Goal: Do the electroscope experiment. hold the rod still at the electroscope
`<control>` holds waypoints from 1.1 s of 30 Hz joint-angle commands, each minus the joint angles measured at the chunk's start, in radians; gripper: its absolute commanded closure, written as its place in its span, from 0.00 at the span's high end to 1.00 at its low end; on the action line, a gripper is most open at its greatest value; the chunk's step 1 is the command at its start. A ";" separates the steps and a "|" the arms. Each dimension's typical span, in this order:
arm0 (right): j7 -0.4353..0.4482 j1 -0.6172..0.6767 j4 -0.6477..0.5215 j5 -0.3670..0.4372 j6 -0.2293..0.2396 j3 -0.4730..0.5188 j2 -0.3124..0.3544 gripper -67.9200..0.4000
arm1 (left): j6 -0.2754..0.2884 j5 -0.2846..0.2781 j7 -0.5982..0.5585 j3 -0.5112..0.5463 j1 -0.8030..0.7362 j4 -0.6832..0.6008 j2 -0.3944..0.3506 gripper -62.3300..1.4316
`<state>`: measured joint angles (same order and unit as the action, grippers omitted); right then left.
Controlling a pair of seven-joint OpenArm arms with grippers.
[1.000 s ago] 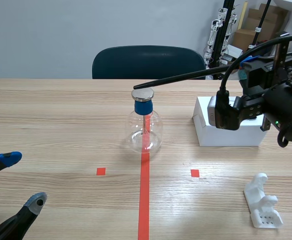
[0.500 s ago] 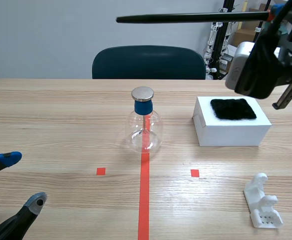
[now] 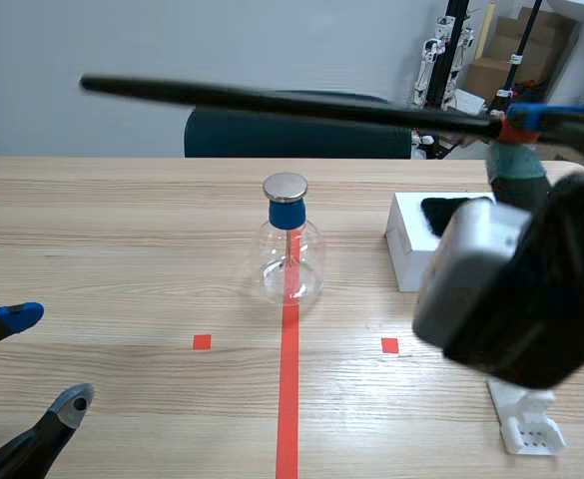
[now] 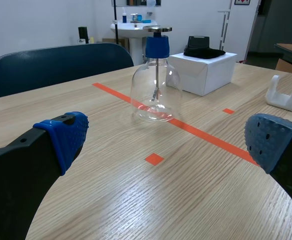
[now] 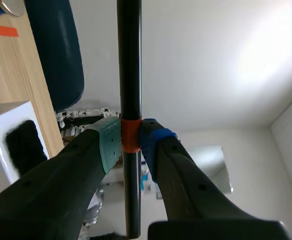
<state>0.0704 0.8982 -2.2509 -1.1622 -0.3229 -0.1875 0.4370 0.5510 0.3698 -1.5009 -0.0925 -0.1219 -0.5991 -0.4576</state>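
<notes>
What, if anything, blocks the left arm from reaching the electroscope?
Probably nothing. The left gripper is open, and only table surface lies between it and the electroscope. The rod, held in the right gripper, runs well above that path.

right claw (image 3: 519, 130): clamped on rod (image 3: 272, 100) | rod: well above electroscope (image 3: 289, 249)

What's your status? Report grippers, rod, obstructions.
Left gripper open, low over table. Right gripper shut on rod. Rod up high, apart from electroscope plate. Nothing seen between them.
</notes>
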 commanded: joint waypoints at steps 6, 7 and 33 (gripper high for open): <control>0.009 0.086 -0.010 -0.119 -0.194 -0.040 0.001 0.11 | 0.000 -0.010 -0.029 0.001 0.000 -0.009 -0.014 1.00; 0.007 0.101 -0.010 -0.140 -0.219 -0.044 0.001 0.11 | 0.000 -0.010 -0.029 0.001 0.000 -0.009 -0.014 1.00; -0.243 0.266 -0.010 -0.299 -0.312 -0.034 0.001 0.11 | 0.000 -0.010 -0.029 0.001 0.000 -0.009 -0.014 1.00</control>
<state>-0.1673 1.1645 -2.2494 -1.4593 -0.6201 -0.2283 0.4381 0.5510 0.3702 -1.5013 -0.0925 -0.1219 -0.5991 -0.4576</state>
